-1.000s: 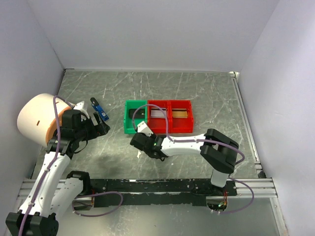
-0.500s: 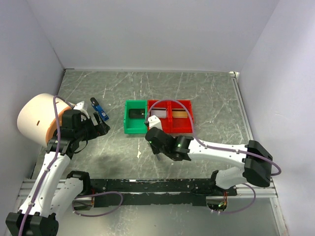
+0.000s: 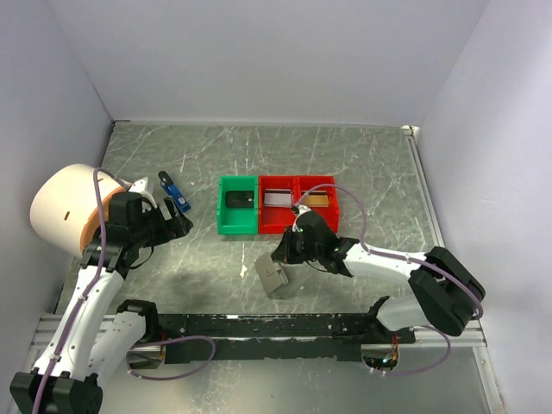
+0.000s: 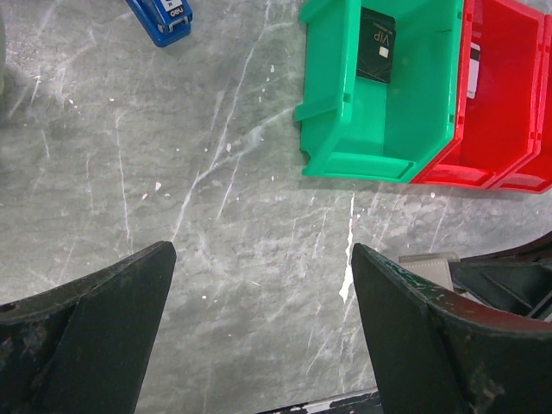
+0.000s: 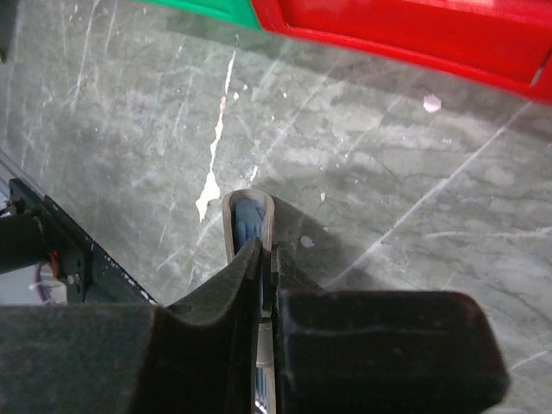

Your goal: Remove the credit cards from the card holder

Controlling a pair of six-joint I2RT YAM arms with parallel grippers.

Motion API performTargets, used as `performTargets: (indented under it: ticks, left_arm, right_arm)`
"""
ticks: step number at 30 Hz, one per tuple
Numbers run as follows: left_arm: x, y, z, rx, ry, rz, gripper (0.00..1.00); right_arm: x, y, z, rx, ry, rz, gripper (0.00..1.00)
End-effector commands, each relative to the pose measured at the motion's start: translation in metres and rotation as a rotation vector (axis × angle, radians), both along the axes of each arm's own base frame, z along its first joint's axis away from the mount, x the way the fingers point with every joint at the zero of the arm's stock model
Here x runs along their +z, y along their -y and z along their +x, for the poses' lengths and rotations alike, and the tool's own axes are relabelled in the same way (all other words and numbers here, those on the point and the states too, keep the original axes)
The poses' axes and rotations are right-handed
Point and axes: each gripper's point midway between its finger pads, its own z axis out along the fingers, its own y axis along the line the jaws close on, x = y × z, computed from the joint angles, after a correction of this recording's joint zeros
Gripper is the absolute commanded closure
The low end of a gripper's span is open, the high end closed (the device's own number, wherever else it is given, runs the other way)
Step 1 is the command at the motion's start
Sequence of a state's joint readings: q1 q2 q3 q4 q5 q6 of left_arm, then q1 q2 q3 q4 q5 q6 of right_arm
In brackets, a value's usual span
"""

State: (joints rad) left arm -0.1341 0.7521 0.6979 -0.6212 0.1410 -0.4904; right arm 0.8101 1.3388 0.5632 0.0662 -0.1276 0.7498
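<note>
The card holder [image 3: 272,278], grey and folded, shows near the table's front edge. My right gripper [image 3: 285,256] is shut on it. In the right wrist view, the right gripper [image 5: 266,247] pinches the card holder [image 5: 248,216] edge-on, with its pale blue lining showing inside the fold. A black card [image 3: 238,198] lies in the green tray [image 3: 238,226]. A pale card [image 3: 278,197] and a gold card [image 3: 317,199] lie in the red trays [image 3: 297,226]. My left gripper [image 4: 263,252] hangs open over bare table at the left, apart from the holder [image 4: 429,262].
A small blue-and-black gadget [image 3: 175,195] lies left of the green tray [image 4: 379,121]. A large white and orange cylinder [image 3: 67,209] stands at the far left, beside the left arm. White walls close in the table, and a black rail [image 3: 285,326] runs along its near edge.
The right arm turned its gripper in front of the trays. Its jaws closed on the card holder. The left arm stayed still.
</note>
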Motion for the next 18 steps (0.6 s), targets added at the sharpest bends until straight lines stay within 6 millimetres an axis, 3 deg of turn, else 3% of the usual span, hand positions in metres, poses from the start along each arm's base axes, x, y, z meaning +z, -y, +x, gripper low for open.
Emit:
performTargets:
  ticks: [1,5,8,12,16,18]
  left_arm:
    - [0.009,0.004,0.004,-0.018,0.026,-0.007,0.05]
    - [0.007,0.007,0.004,-0.037,0.019,-0.012,0.05]
    - [0.005,0.009,0.004,-0.053,0.012,-0.018,0.05]
    - [0.004,0.011,0.005,-0.065,0.007,-0.02,0.05]
    - [0.0,0.016,0.006,-0.096,-0.007,-0.029,0.05]
    - [-0.001,0.017,0.006,-0.101,-0.016,-0.031,0.05]
  right_arm:
    - [-0.008,-0.001,-0.008,-0.023,-0.075,0.081,0.91]
    - [-0.013,0.018,-0.005,-0.068,-0.048,-0.008,0.72]
    - [-0.007,0.031,-0.003,-0.095,-0.014,-0.058,0.6]
    - [0.005,0.047,-0.005,-0.119,0.023,-0.091,0.55]
    - [0.005,0.053,-0.013,-0.133,0.011,-0.077,0.54]
    - [0.006,0.059,-0.008,-0.191,0.014,-0.084,0.5]
